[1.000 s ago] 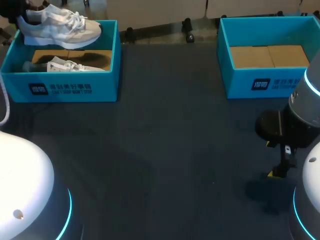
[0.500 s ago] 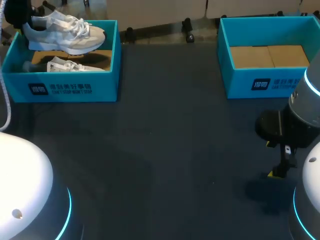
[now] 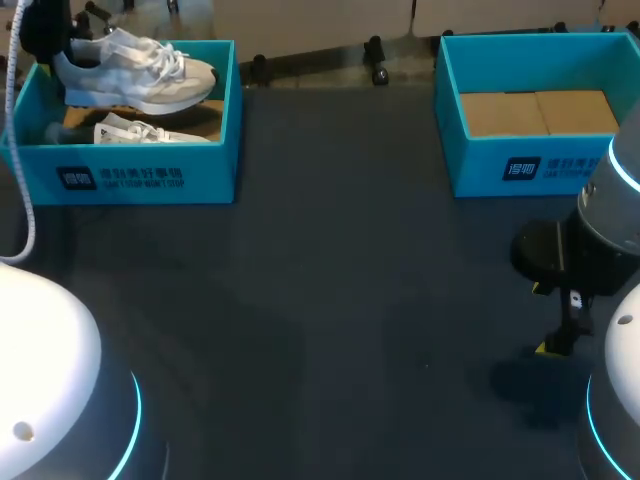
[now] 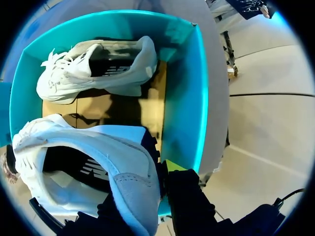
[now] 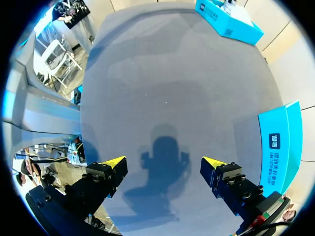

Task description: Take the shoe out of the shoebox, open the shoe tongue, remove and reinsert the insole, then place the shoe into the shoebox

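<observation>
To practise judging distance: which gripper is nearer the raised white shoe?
Left. The left gripper holds the raised shoe by its heel over its shoebox; the right gripper hangs open across the table.

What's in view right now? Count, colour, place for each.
shoeboxes: 2, teal; left shoebox at the table's far left, right shoebox at far right, no shoe in it.
shoes: 2, white; held shoe in the air over the left shoebox, second shoe lying inside it.
table: 1, dark grey, under both boxes.
left tool: 1, black, yellow tips, shut on the held shoe's heel.
right tool: 1, black, yellow tips, open over bare table, near right.
</observation>
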Controlling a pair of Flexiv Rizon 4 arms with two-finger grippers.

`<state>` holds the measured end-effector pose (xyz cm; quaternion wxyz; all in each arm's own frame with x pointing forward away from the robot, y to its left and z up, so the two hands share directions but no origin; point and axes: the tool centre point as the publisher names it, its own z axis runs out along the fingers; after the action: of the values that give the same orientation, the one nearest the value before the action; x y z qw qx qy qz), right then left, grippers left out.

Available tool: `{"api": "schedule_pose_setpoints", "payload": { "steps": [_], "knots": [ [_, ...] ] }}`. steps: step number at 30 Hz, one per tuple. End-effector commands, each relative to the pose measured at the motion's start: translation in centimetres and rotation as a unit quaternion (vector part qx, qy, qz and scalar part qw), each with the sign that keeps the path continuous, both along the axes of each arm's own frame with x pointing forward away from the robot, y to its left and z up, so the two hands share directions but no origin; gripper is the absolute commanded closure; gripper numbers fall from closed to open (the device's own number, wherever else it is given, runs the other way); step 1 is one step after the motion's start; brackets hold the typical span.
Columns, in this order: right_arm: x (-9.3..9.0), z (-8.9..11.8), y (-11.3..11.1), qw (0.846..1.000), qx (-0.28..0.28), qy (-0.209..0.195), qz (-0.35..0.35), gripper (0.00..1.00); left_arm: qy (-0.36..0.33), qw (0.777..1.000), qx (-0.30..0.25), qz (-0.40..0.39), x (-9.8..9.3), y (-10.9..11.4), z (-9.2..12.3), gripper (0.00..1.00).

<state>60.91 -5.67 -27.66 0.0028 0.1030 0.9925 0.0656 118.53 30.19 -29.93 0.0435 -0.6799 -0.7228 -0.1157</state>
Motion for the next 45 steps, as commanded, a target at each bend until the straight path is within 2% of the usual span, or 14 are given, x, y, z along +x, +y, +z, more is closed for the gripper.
{"api": "schedule_pose_setpoints", "payload": {
  "steps": [1, 17, 45],
  "knots": [
    [-0.2, -0.1, -0.1, 1.000, 0.000, -0.002, 0.000, 0.00, 0.003, 1.000, 0.003, -0.004, 0.3, -0.2, -0.7, 1.00],
    [-0.2, -0.1, -0.1, 1.000, 0.000, -0.002, 0.000, 0.00, 0.003, 1.000, 0.006, -0.011, -0.4, -0.4, -2.2, 1.00],
    [-0.2, -0.1, -0.1, 1.000, 0.000, -0.002, 0.000, 0.00, 0.025, 1.000, 0.004, 0.001, 1.3, -1.9, -5.9, 1.00]
  ]
}}
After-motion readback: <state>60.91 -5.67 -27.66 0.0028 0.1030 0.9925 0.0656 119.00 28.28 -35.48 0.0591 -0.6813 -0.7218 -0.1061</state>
